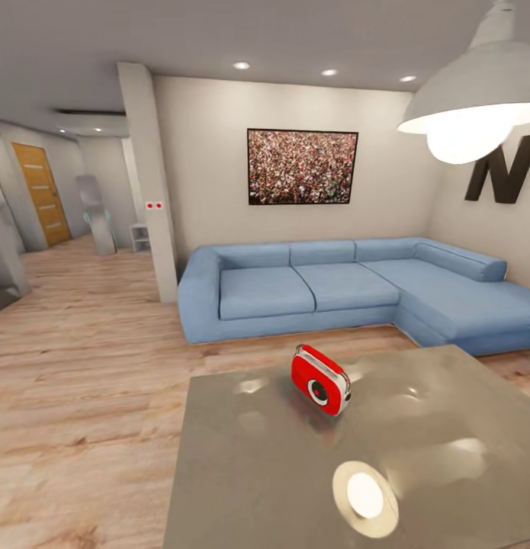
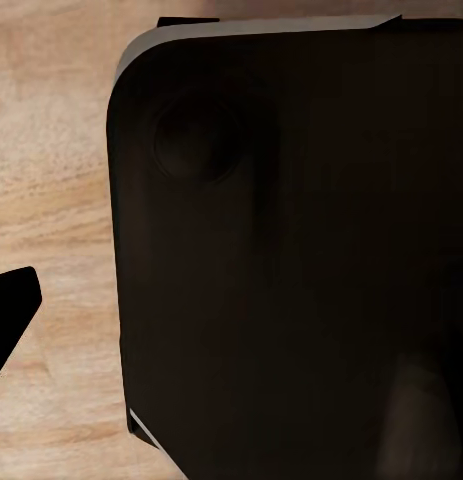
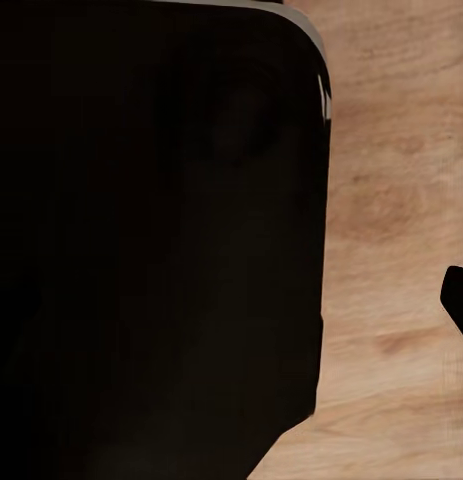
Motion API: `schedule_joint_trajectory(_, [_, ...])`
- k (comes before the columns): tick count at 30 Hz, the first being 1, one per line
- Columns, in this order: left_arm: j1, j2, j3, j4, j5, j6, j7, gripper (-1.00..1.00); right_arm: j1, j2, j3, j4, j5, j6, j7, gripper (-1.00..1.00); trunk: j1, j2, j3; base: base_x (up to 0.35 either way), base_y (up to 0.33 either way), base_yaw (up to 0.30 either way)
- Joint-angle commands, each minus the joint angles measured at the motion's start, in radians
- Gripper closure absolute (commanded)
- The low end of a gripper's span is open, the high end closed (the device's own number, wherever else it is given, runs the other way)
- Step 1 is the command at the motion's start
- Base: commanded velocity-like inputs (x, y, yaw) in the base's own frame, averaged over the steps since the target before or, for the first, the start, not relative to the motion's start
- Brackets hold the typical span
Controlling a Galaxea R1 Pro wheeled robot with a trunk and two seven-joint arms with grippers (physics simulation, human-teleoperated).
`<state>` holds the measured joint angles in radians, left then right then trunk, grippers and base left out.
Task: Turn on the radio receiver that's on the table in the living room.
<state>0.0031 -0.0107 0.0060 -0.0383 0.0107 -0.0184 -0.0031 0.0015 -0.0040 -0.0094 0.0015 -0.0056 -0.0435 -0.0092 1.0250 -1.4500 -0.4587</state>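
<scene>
From our head camera we see the radio receiver point(image 1: 320, 379), red with a white-grey edge band and a round dial, standing tilted on the glossy grey table point(image 1: 242, 465) toward its far edge, in the living room with the blue sofa point(image 1: 348, 286) behind it. A framed crowd picture point(image 1: 302, 166) hangs on the beige wall, and a large dark letter "N" point(image 1: 502, 169) is the sole readable writing. A white pendant lamp point(image 1: 478, 99) hangs close overhead. Our wrist cameras look past a dark rounded body point(image 2: 291, 250) at the wood floor point(image 3: 391, 200); we cannot tell whether either claw is apart or together, nor place the radio relative to them.
</scene>
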Motion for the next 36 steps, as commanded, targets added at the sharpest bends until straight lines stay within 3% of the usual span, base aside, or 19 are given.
schedule_joint_trajectory(1, [0.0,0.0,0.0,0.0,0.0,0.0,0.0,-1.0,0.0,0.0,0.0,0.0,-0.001,0.0,0.0,-1.0,0.0,0.0,0.0,0.051,0.0,-0.161])
schedule_joint_trajectory(19, [0.0,-0.002,0.0,0.0,0.0,0.0,0.006,-1.0,0.0,0.001,-0.001,0.0,-0.004,0.001,0.0,-1.0,0.0,0.0,0.0,0.007,0.0,-0.231])
schedule_joint_trajectory(36, [0.0,-0.002,0.0,0.0,0.0,0.0,0.008,-1.0,0.0,0.001,-0.001,0.0,-0.004,0.001,0.0,-1.0,0.0,0.0,0.0,0.203,-0.08,-0.022])
